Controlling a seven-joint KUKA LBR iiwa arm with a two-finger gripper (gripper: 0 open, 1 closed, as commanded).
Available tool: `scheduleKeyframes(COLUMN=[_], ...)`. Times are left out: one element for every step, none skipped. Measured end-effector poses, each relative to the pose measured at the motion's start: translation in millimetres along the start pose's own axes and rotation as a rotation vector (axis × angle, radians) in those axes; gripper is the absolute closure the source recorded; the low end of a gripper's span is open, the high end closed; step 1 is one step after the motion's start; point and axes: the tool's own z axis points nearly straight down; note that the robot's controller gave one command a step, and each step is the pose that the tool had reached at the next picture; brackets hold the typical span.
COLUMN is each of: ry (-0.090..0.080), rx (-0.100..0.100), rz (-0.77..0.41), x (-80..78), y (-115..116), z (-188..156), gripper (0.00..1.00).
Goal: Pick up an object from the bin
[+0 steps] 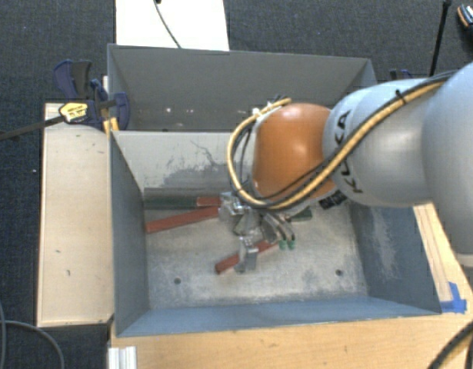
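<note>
Gripper low at centre of bin, over middle of short red stick — likely target, lying clear of long red stick upper left. Open or closed — cannot tell.

The bin is plain grey, its floor dusted with pale scuffs. At centre left lie a reddish-brown stick and, just above it, a dark green stick. A shorter reddish-brown piece lies at centre, with a small green thing to its right. The gripper is silver. The wrist cover is orange, the cables are yellow and black, and the arm is pale grey with black lettering.
</note>
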Motion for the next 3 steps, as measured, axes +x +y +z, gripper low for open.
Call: scheduleKeyframes(ry=[0.002,0.002,-0.001], rx=[0.003,0.001,0.001], rz=[-0.007,-0.073,-0.087], x=[4.8,-1.1,-9.0], y=[-33,-46,-64], z=[-3,7,47], gripper=[0.00,0.00,0.00])
